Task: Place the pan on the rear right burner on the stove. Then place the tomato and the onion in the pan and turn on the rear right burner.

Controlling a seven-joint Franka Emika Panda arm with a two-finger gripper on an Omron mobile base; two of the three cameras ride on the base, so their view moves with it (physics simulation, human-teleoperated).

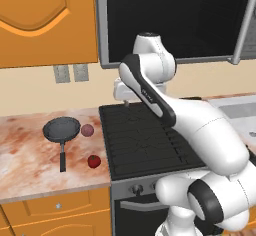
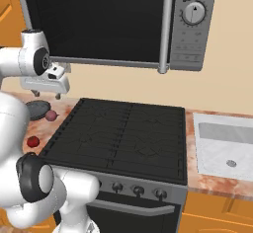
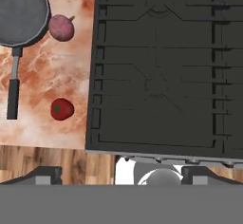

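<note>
The gripper [image 2: 46, 96] hangs spread and empty above the stove's [image 1: 145, 145] left front. At left of the frame, the pan [image 1: 62, 129], onion [image 1: 87, 130] and tomato [image 1: 94, 161] sit on the counter [image 1: 30, 160].

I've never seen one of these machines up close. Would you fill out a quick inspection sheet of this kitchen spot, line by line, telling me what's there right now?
Surface: marbled pinkish counter left of the stove.
Job's things: pan empty on the counter, handle toward the front edge; onion just right of the pan; tomato nearer the front edge; rear right burner bare.
Clutter: nothing seen.
Tool: tool open, holding nothing, high over the stove's left edge.
Cables: nothing seen.
Surroundings: microwave above the stove, sink to its right, orange cabinets, wall outlets.
</note>
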